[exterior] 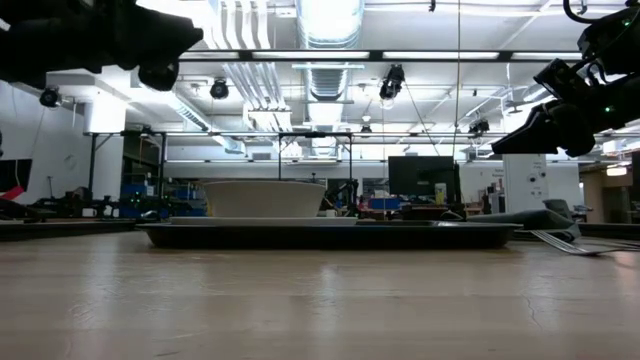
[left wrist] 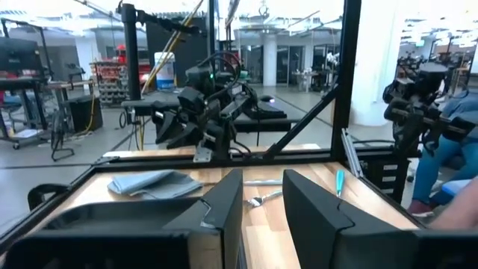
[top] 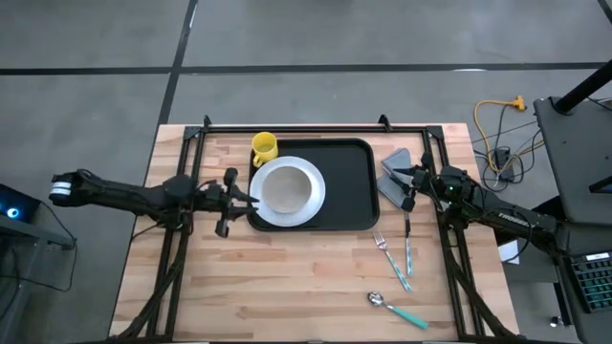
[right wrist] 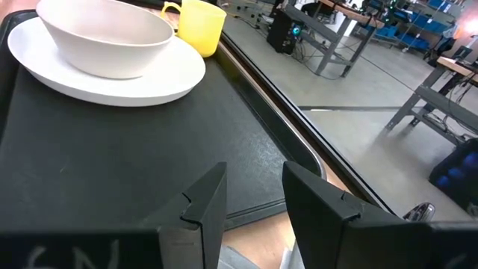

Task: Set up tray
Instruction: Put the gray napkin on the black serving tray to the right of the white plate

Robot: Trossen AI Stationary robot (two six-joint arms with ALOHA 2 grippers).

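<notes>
Centrally on the wooden tabletop (top: 287, 287) lies the large flat black rectangular tray (top: 349, 186), long axis running left–right between both arms. Left hand (top: 251, 199), empty and narrowly parted, sits nearest at its left rim; right hand (top: 394, 176), likewise empty and parted, hovers just off its right edge.

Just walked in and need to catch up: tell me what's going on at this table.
A two-armed robot is setting up a meal tray. The black tray sits on the wooden table, holding a white plate with a white bowl on it and a yellow mug at its far left corner. The left gripper hovers open at the tray's left edge, the right gripper open at its right edge, over a grey cloth. Neither holds anything. A fork and spoon lie on the table.
</notes>
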